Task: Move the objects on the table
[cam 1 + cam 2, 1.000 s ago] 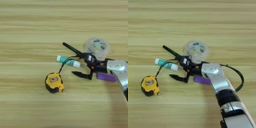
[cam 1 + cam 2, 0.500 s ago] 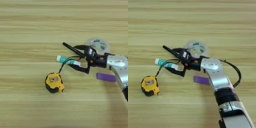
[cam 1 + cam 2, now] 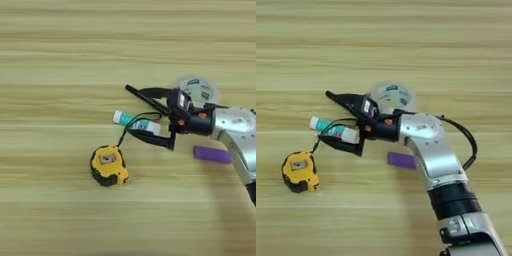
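My right gripper [image 3: 135,113] is open, one black finger on each side of the white-teal glue stick [image 3: 125,119], which lies flat on the table [image 3: 55,60]. The upper finger lies over the thin black pen [image 3: 150,102]; the lower finger sits just below the stick. A yellow-black tape measure [image 3: 107,165] rests lower left, its black strap [image 3: 125,134] looping up toward the stick. Behind the wrist is the clear tape roll [image 3: 392,95]. The flat purple bar [image 3: 212,154] lies uncovered beside the silver forearm [image 3: 428,145].
The arm comes in from the bottom right with a black cable [image 3: 468,145] looping off it. All the items are spread around the table's middle.
The gripper has mainly risen, uncovering the bar. Its fingers now straddle the stick. The items themselves lie where they were.
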Tool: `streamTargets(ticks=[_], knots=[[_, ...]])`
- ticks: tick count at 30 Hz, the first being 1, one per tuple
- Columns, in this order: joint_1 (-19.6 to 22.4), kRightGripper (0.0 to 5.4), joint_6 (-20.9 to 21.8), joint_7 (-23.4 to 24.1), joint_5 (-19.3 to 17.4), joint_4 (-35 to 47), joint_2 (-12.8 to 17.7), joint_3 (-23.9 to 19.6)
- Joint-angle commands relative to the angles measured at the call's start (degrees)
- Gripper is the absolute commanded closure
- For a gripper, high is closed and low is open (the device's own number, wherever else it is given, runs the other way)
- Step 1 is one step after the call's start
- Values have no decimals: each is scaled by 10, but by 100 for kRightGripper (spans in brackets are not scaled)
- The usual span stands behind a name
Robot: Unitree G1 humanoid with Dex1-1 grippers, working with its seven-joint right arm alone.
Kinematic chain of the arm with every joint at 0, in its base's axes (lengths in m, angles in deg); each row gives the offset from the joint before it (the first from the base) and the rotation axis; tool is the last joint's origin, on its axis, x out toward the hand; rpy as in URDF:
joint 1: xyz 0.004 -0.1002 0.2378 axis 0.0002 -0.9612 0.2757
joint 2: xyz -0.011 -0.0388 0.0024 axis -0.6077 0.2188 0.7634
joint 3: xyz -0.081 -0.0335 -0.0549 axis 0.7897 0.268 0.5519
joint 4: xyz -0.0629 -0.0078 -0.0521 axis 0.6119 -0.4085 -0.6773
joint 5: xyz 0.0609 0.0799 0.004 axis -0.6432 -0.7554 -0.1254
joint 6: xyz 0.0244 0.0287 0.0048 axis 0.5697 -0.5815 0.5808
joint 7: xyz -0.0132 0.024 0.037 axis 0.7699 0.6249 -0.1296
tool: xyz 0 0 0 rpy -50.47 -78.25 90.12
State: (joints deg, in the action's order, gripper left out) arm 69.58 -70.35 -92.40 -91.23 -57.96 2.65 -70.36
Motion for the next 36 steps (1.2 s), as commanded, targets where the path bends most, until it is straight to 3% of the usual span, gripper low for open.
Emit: streamTargets(ticks=[1, 11, 22, 29, 36], knots=[[34, 3, -21, 0, -8, 61, 12, 11], [57, 3, -111, -30, -2, 121, 20, 57], [73, 3, -202, -43, 42, 160, 39, 121], [75, 3, -232, -42, 84, 162, 38, 170], [84, 3, -234, -12, 117, 149, 12, 191]])
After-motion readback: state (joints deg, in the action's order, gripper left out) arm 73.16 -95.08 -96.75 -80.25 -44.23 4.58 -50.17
